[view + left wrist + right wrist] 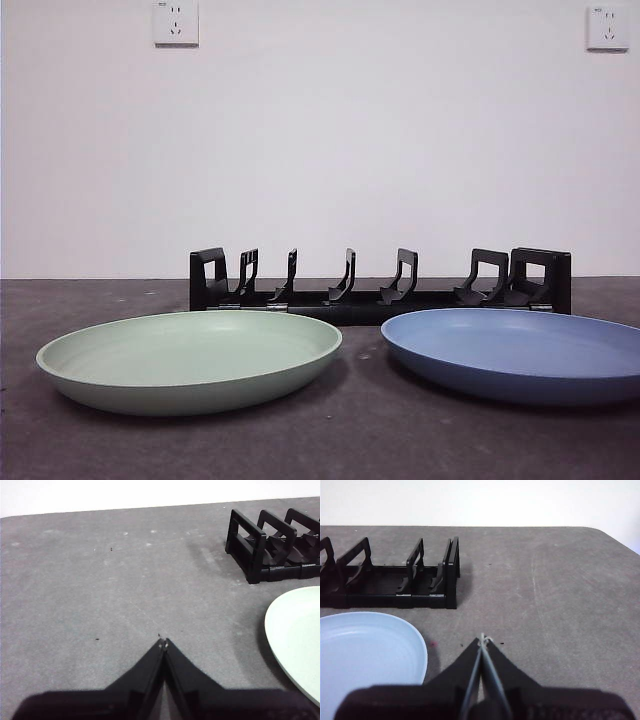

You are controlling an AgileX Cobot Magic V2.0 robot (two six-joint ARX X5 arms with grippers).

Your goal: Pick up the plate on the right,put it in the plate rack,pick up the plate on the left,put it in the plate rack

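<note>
A blue plate (515, 352) lies flat on the table at the right, a pale green plate (190, 360) at the left. Behind them stands the black plate rack (380, 285), its slots holding nothing. My left gripper (163, 641) is shut with nothing in it, out over bare table; the green plate (297, 637) and one end of the rack (270, 545) lie off to its side. My right gripper (482, 640) is shut too, holding nothing, just beside the blue plate's rim (367, 652), with the rack's other end (395, 580) beyond. Neither arm shows in the front view.
The table (350, 440) is dark grey and speckled, with a white wall behind carrying two sockets (176, 22). The table's rounded far corner (607, 532) shows in the right wrist view.
</note>
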